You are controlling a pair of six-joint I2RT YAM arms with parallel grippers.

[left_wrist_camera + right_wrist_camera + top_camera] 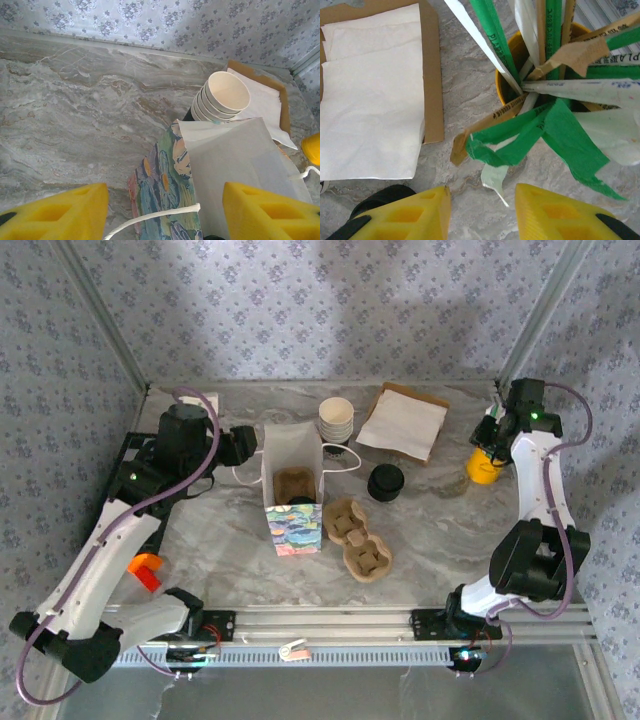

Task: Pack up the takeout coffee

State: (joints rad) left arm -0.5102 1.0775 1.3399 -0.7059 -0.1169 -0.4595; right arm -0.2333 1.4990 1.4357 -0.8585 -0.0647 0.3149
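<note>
A paper bag (292, 502) with a colourful painted front stands open at the table's middle, a brown tray piece inside it. My left gripper (243, 445) hovers at its left side. In the left wrist view the left gripper (162, 216) is open, its yellow fingers (55, 212) on either side of the bag (170, 185) wall and white string handle (155, 216), touching neither. My right gripper (491, 436) hangs over a yellow cup (484, 468) of wrapped straws. It (482, 206) is open, with the straw wrappers (520, 135) just ahead of its fingertips and nothing held.
White paper cups (337, 418) are stacked behind the bag. Napkins on cardboard (403, 420) lie at the back right. A black lid (385, 482) sits right of the bag, and one brown pulp cup carrier lies in front of it.
</note>
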